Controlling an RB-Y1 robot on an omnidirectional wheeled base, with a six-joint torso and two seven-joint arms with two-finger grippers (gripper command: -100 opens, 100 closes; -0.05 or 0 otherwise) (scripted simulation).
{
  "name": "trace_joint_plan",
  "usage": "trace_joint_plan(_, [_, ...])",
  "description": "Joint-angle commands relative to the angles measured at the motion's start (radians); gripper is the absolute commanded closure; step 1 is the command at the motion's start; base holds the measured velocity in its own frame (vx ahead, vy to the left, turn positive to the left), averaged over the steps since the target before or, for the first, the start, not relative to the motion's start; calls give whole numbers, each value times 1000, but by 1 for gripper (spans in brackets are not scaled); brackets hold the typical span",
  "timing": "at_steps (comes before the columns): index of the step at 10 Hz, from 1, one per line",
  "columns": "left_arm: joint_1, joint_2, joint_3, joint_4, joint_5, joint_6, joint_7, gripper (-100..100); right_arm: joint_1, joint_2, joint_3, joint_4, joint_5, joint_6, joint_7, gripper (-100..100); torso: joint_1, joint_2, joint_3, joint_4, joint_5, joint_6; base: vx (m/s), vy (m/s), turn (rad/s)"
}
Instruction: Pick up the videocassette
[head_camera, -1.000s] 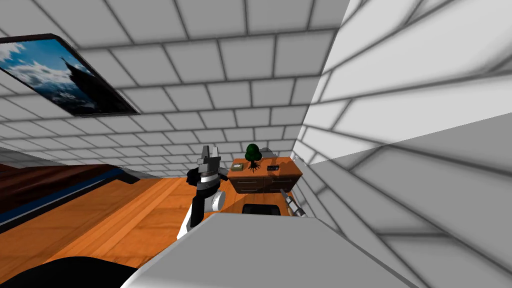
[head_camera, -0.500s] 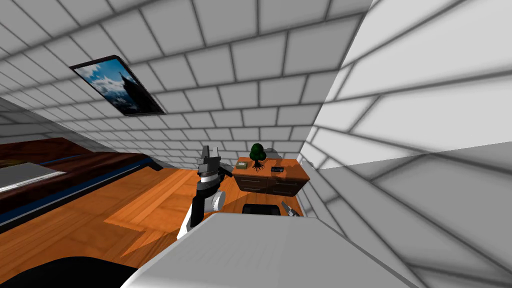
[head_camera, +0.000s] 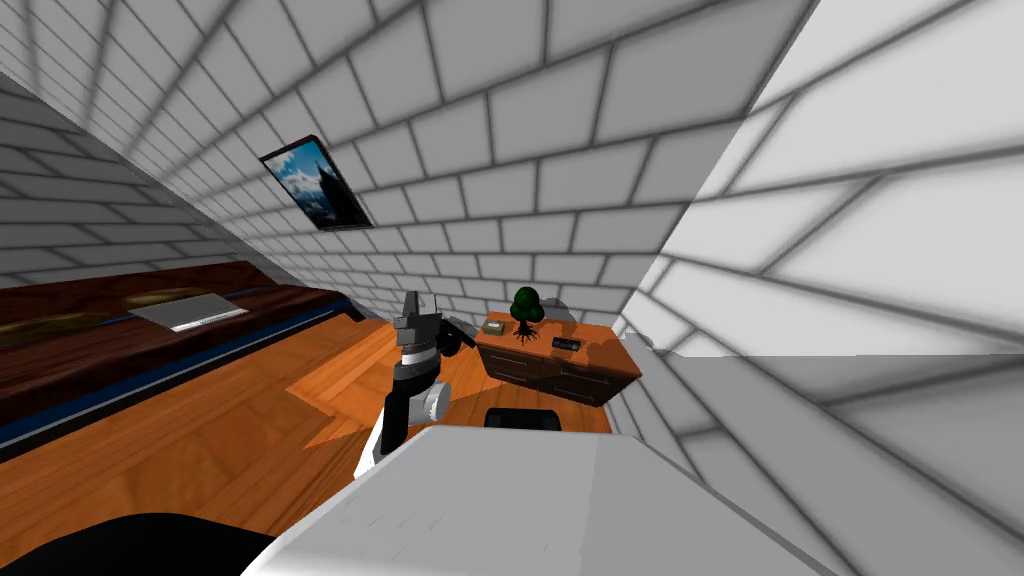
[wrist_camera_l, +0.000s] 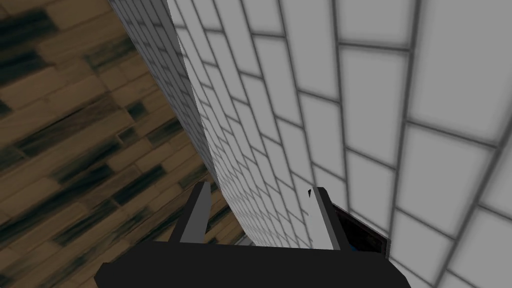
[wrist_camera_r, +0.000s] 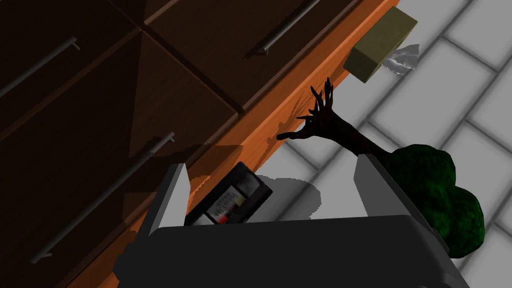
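1. Right gripper (wrist_camera_r: 270, 164): fingers spread wide, nothing held.
2. Videocassette (wrist_camera_r: 231, 198), black with a pale label, shows between those fingers, nearer one of them. Neither presses it.
3. It lies flat on top of the orange-brown dresser (wrist_camera_r: 260, 135), with a small dark tree (wrist_camera_r: 440, 190) near it. A tissue box (wrist_camera_r: 380, 45) sits further along.
4. Left gripper (wrist_camera_l: 257, 191): open, empty, raised left of the dresser.

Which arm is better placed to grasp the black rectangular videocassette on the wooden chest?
Right: the right gripper is open, with the black rectangular videocassette in view ahead, still out of reach. The left gripper, also open, is raised apart from it.
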Motion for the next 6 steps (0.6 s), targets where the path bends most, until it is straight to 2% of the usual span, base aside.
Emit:
trace_joint_plan(1, [0,0,0,0,0,0,0,0,-6,-26,18,46,-1,8,4,-100,0,0,0,0,0,0,16,-15,262])
trace_joint_plan(2, [0,0,0,0,0,0,0,0,0,-61,51,91,4,9,25,-100,0,0,0,0,0,1,28,-11,365])
trace_joint_plan(3, [0,0,0,0,0,0,0,0,0,-61,51,107,4,9,25,-100,0,-1,0,0,0,0,21,-15,277])
trace_joint_plan(4, [0,0,0,0,0,0,0,0,4,-95,83,156,10,10,46,-100,0,-1,-1,0,0,0,28,-14,350])
trace_joint_plan(5, [0,0,0,0,0,0,0,0,4,-95,83,166,10,10,46,-100,0,-2,-1,0,0,0,31,-17,254])
trace_joint_plan(6, [0,0,0,0,0,0,0,0,8,-129,113,195,15,10,66,-100,0,-2,-1,0,0,1,34,-13,372])
